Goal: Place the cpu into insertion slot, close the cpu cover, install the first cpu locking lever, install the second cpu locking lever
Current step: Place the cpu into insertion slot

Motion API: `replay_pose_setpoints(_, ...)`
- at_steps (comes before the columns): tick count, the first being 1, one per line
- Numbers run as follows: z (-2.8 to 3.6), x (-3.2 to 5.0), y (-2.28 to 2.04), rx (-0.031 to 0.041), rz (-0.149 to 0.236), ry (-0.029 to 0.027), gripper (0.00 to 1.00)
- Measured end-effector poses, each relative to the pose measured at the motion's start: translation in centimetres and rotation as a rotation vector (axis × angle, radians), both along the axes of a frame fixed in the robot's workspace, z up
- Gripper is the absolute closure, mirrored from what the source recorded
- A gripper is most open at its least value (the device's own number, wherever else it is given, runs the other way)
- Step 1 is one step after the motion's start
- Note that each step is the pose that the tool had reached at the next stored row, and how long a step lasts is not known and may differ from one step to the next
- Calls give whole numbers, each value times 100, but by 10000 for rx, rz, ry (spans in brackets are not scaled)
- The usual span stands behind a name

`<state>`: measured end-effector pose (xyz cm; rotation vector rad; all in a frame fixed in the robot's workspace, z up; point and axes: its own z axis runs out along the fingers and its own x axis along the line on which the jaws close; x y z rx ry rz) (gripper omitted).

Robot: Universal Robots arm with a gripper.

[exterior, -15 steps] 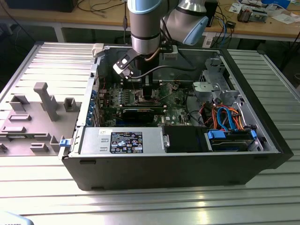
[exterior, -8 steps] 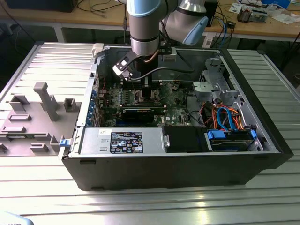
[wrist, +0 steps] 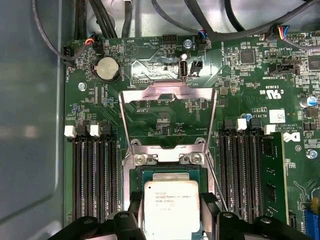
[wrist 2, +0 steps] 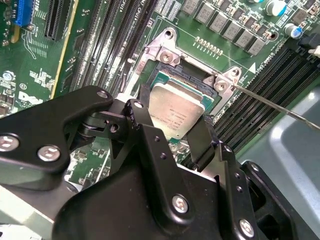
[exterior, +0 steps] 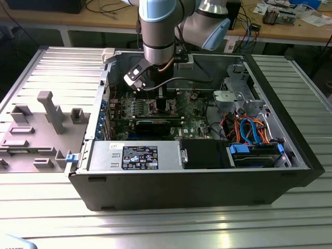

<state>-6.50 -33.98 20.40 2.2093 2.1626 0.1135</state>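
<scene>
Pointing straight down, the arm [exterior: 158, 31] has jaws clamped on the cpu [wrist 2: 177, 107] at the insertion slot [wrist 2: 172, 77].

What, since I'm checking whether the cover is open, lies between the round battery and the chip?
In the first wrist view, the open cover frame lies between battery and chip.

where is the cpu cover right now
In the first wrist view the cpu cover is flipped open against the green board, hinged at the insertion slot's edge beside the cpu.
</scene>
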Motion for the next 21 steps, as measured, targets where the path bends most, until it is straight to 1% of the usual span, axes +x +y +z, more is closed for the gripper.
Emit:
replay_pose_setpoints(12,-62,0,15,-4,0,1,45)
replay_pose_setpoints(16,-66,0,17,-2,0,0,45)
replay_pose_setpoints(17,-69,1,18,6,-1,-4,44)
replay_pose_setpoints(18,-69,1,18,4,0,-3,39)
replay_pose_setpoints(20,-68,1,17,1,0,-1,39)
replay_pose_setpoints(21,-68,0,17,0,0,-1,32)
